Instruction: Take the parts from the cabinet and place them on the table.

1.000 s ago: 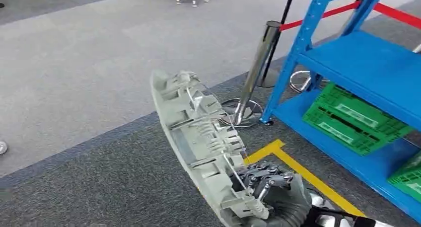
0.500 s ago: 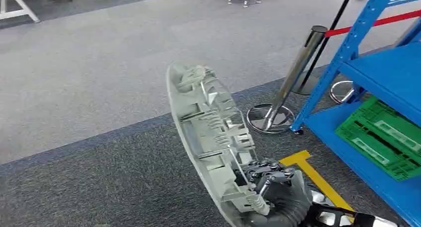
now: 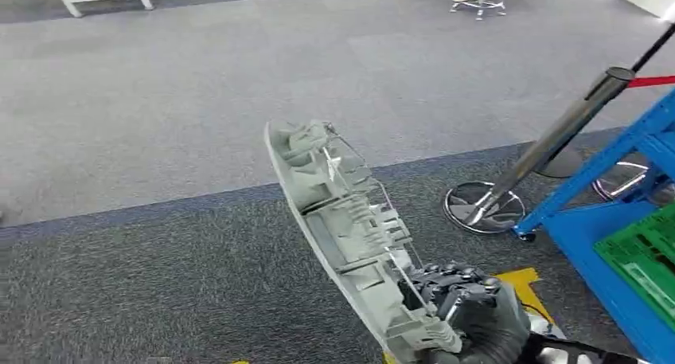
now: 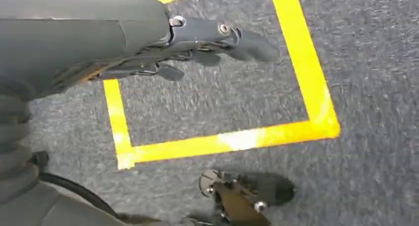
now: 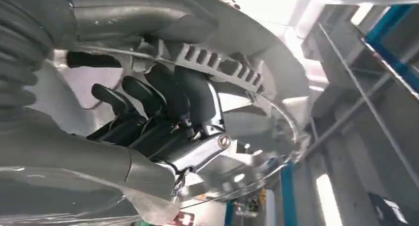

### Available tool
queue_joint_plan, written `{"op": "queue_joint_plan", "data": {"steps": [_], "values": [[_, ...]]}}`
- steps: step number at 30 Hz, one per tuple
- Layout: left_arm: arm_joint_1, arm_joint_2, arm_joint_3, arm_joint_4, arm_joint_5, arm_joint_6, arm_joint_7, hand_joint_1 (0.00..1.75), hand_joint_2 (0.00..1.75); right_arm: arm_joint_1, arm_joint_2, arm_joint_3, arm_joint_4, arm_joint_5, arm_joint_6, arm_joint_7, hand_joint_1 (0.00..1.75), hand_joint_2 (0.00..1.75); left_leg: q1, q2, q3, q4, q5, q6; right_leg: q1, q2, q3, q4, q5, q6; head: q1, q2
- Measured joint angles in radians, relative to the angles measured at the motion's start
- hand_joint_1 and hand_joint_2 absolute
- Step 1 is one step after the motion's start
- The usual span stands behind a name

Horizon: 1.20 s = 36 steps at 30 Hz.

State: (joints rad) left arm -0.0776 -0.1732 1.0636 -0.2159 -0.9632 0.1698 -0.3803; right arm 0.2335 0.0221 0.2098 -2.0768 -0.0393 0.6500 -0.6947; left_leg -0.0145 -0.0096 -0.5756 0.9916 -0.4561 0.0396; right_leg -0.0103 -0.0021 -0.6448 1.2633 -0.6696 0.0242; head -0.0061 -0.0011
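The right hand grips the long grey part by its low end; top-heavy, it could tip away from the stanchion. Left hand holds nothing, fingers loosely apart

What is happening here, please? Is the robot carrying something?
Yes. The robot's right hand grips a long grey plastic part near its lower end and holds it up, tilted, above the dark carpet. The blue cabinet, with a green crate on a low shelf, stands off to the right. The left hand holds nothing, its fingers out above the yellow floor tape. The part is out of the cabinet but not yet placed on a table.
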Motion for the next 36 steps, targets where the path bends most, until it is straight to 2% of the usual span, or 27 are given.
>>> {"op": "queue_joint_plan", "data": {"steps": [1, 2, 3, 4, 5, 6, 7, 10, 11, 12, 13, 15, 16, 17, 18, 19, 20, 21, 22, 26, 28, 29, 31, 32, 34, 35, 36], "values": [[0.0, -0.002, 0.0, 0.0, -0.002, -0.003, 0.0, 0.0, 1.75, 0.004, 0.0, -0.006, -0.002, 0.005, -0.003, 0.0, 1.75, 1.75, 0.0, -0.014, 0.001, 0.001, 0.0, 0.0, 0.0, 0.001, -0.033, 0.053, -0.009, 0.002, -0.001, 0.0], [0.001, -0.007, 0.0, 0.0, -0.005, -0.006, 0.002, 0.0, 1.75, 0.009, 0.0, -0.01, -0.005, 0.006, -0.008, 0.0, 1.75, 1.75, 0.0, -0.028, 0.002, 0.001, 0.0, 0.0, 0.0, 0.001, -0.043, 0.055, 0.008, 0.004, 0.0, 0.0], [0.002, -0.011, 0.0, 0.0, -0.01, -0.006, 0.006, 0.0, 1.75, 0.014, -0.001, -0.015, -0.01, 0.006, -0.009, 0.0, 1.75, 1.75, 0.002, -0.042, 0.003, 0.002, -0.001, -0.001, -0.002, 0.001, -0.031, 0.016, 0.045, 0.006, -0.001, 0.0], [0.002, -0.018, 0.0, 0.0, -0.015, -0.006, 0.011, 0.0, 1.75, 0.019, -0.002, -0.02, -0.016, 0.003, -0.01, 0.0, 1.75, 1.75, 0.005, -0.059, 0.004, 0.005, -0.002, -0.003, -0.005, 0.005, 0.001, -0.062, 0.097, 0.009, 0.0, 0.0], [0.001, -0.024, 0.0, 0.0, -0.02, -0.006, 0.016, 0.0, 1.75, 0.022, -0.002, -0.024, -0.023, 0.002, -0.013, 0.001, 1.75, 1.75, 0.009, -0.074, 0.004, 0.012, -0.006, -0.009, -0.011, 0.022, 0.044, -0.16, 0.151, 0.013, -0.001, 0.0], [0.001, -0.027, 0.0, 0.0, -0.023, -0.006, 0.016, 0.0, 1.75, 0.024, -0.004, -0.028, -0.027, 0.002, -0.016, 0.001, 1.75, 1.75, 0.01, -0.086, 0.0, 0.02, -0.011, -0.017, -0.02, 0.076, 0.068, -0.211, 0.157, 0.019, 0.002, 0.0], [-0.003, -0.029, -0.001, 0.0, -0.025, -0.006, 0.016, 0.0, 1.75, 0.031, -0.005, -0.031, -0.031, 0.0, -0.016, 0.001, 1.75, 1.75, 0.007, -0.101, -0.012, 0.039, -0.016, -0.024, -0.022, 0.091, 0.082, -0.234, 0.145, 0.015, 0.002, 0.0], [0.003, -0.035, -0.002, 0.0, -0.041, -0.006, -0.007, 0.0, 1.75, 0.036, -0.005, -0.058, -0.048, -0.014, -0.008, 0.001, 1.75, 1.75, 0.012, -0.129, -0.022, 0.036, -0.008, -0.035, -0.013, 0.061, 0.082, -0.222, 0.146, 0.0, 0.0, 0.0], [0.004, -0.034, -0.002, 0.0, -0.044, -0.006, -0.019, 0.0, 1.75, 0.037, -0.005, -0.068, -0.053, -0.016, 0.0, 0.001, 1.75, 1.75, 0.013, -0.132, -0.024, 0.039, -0.014, -0.038, -0.021, 0.046, 0.085, -0.227, 0.148, -0.007, 0.0, 0.0], [0.003, -0.036, -0.003, 0.001, -0.046, -0.006, -0.027, 0.0, 1.75, 0.04, -0.005, -0.075, -0.06, -0.014, 0.002, 0.001, 1.75, 1.75, 0.006, -0.073, -0.03, 0.061, -0.028, -0.043, -0.018, 0.035, 0.09, -0.228, 0.148, -0.012, -0.003, 0.0], [-0.002, -0.036, -0.003, 0.001, -0.05, -0.008, -0.035, 0.0, 1.75, 0.048, -0.005, -0.081, -0.07, -0.012, 0.002, 0.0, 1.75, 1.75, 0.006, -0.032, -0.055, 0.115, -0.06, -0.049, -0.015, 0.018, 0.093, -0.229, 0.145, -0.019, -0.011, 0.0], [-0.011, -0.036, -0.004, 0.001, -0.058, -0.008, -0.039, 0.0, 1.75, 0.063, -0.005, -0.097, -0.085, -0.011, 0.001, 0.0, 1.75, 1.75, 0.011, -0.004, -0.132, 0.273, -0.131, -0.054, -0.009, -0.015, 0.094, -0.228, 0.141, -0.024, -0.01, 0.0], [-0.011, -0.036, -0.004, 0.001, -0.06, -0.006, -0.034, 0.0, 1.75, 0.07, -0.005, -0.101, -0.089, -0.009, 0.0, 0.0, 1.75, 1.75, 0.012, -0.002, -0.161, 0.333, -0.149, -0.054, -0.007, -0.029, 0.095, -0.228, 0.139, -0.027, -0.01, 0.0], [-0.009, -0.034, -0.004, 0.001, -0.063, -0.005, -0.021, 0.0, 1.75, 0.076, -0.004, -0.105, -0.095, 0.001, -0.005, 0.001, 1.75, 1.75, 0.013, -0.002, -0.169, 0.349, -0.143, -0.052, -0.006, -0.042, 0.097, -0.228, 0.137, -0.029, -0.01, 0.0], [-0.005, -0.033, -0.004, 0.001, -0.064, -0.005, -0.008, 0.0, 1.75, 0.082, -0.003, -0.108, -0.101, 0.011, -0.012, 0.0, 1.75, 1.75, 0.012, -0.002, -0.154, 0.321, -0.116, -0.049, -0.004, -0.054, 0.099, -0.228, 0.134, -0.029, -0.011, 0.0], [-0.002, -0.03, -0.004, 0.001, -0.066, -0.005, 0.003, 0.0, 1.75, 0.087, -0.003, -0.108, -0.109, 0.022, -0.03, 0.0, 1.75, 1.75, 0.011, 0.001, -0.12, 0.253, -0.073, -0.043, -0.003, -0.064, 0.104, -0.228, 0.131, -0.029, -0.01, 0.0], [0.0, -0.027, -0.004, 0.001, -0.066, -0.005, 0.008, 0.0, 1.75, 0.088, -0.003, -0.108, -0.116, 0.032, -0.05, 0.0, 1.75, 1.75, 0.006, 0.018, -0.073, 0.161, -0.026, -0.034, -0.002, -0.075, 0.11, -0.229, 0.127, -0.029, -0.01, 0.0], [0.0, -0.024, -0.004, 0.001, -0.066, -0.007, 0.01, 0.0, 1.75, 0.089, -0.003, -0.105, -0.123, 0.042, -0.074, 0.0, 1.75, 1.75, -0.004, 0.061, -0.033, 0.08, 0.005, -0.023, -0.001, -0.083, 0.115, -0.231, 0.123, -0.028, -0.01, 0.0], [-0.003, -0.019, -0.004, 0.001, -0.066, -0.01, 0.01, 0.0, 1.75, 0.091, -0.005, -0.097, -0.128, 0.049, -0.099, 0.0, 1.75, 1.75, -0.021, 0.115, -0.021, 0.059, -0.014, -0.016, 0.005, -0.094, 0.118, -0.229, 0.12, -0.023, -0.01, 0.0], [-0.004, -0.017, -0.004, 0.001, -0.064, -0.018, 0.006, 0.0, 1.75, 0.089, -0.018, -0.072, -0.134, 0.061, -0.137, 0.001, 1.75, 1.75, -0.022, 0.067, -0.017, 0.027, -0.013, -0.006, 0.006, -0.144, 0.131, -0.24, 0.113, -0.003, -0.011, 0.0], [-0.003, -0.017, -0.003, 0.001, -0.065, -0.027, -0.009, 0.0, 1.75, 0.081, -0.031, -0.053, -0.135, 0.061, -0.155, 0.001, 1.75, 1.75, -0.01, 0.043, -0.003, 0.011, -0.002, 0.001, -0.002, -0.035, 0.11, -0.194, 0.079, 0.001, -0.01, 0.0], [-0.008, -0.017, -0.003, 0.001, -0.064, -0.029, -0.018, 0.0, 1.75, 0.079, -0.034, -0.045, -0.135, 0.061, -0.159, 0.0, 1.75, 1.75, -0.007, 0.029, -0.005, 0.011, -0.001, 0.003, -0.002, -0.01, 0.074, -0.122, 0.044, 0.003, -0.006, 0.0], [-0.013, -0.021, -0.003, 0.001, -0.063, -0.034, -0.027, 0.0, 1.75, 0.077, -0.044, -0.033, -0.134, 0.062, -0.164, 0.0, 1.75, 1.75, -0.007, -0.004, -0.004, 0.012, -0.002, 0.005, -0.003, 0.001, -0.016, 0.04, -0.012, 0.009, -0.002, 0.0], [-0.012, -0.023, -0.003, 0.001, -0.063, -0.034, -0.029, 0.0, 1.75, 0.073, -0.047, -0.027, -0.134, 0.062, -0.165, 0.001, 1.75, 1.75, -0.006, -0.018, -0.003, 0.012, -0.002, 0.004, -0.003, 0.001, -0.04, 0.069, -0.007, 0.011, -0.001, 0.0], [-0.011, -0.025, -0.003, 0.001, -0.062, -0.036, -0.034, 0.0, 1.75, 0.068, -0.051, -0.016, -0.133, 0.063, -0.166, 0.001, 1.75, 1.75, -0.003, -0.049, 0.001, 0.014, -0.004, 0.002, -0.005, 0.002, -0.023, -0.003, 0.067, 0.015, -0.001, 0.0], [-0.012, -0.026, -0.003, 0.001, -0.06, -0.038, -0.036, 0.0, 1.75, 0.064, -0.053, -0.01, -0.131, 0.064, -0.169, 0.001, 1.75, 1.75, 0.001, -0.066, 0.003, 0.019, -0.007, -0.003, -0.009, 0.01, 0.015, -0.097, 0.126, 0.018, -0.002, 0.0], [-0.013, -0.025, -0.003, 0.001, -0.059, -0.038, -0.036, 0.0, 1.75, 0.059, -0.055, -0.005, -0.129, 0.066, -0.171, 0.002, 1.75, 1.75, 0.004, -0.081, 0.002, 0.027, -0.012, -0.011, -0.018, 0.045, 0.051, -0.184, 0.17, 0.025, -0.001, 0.0]]}}
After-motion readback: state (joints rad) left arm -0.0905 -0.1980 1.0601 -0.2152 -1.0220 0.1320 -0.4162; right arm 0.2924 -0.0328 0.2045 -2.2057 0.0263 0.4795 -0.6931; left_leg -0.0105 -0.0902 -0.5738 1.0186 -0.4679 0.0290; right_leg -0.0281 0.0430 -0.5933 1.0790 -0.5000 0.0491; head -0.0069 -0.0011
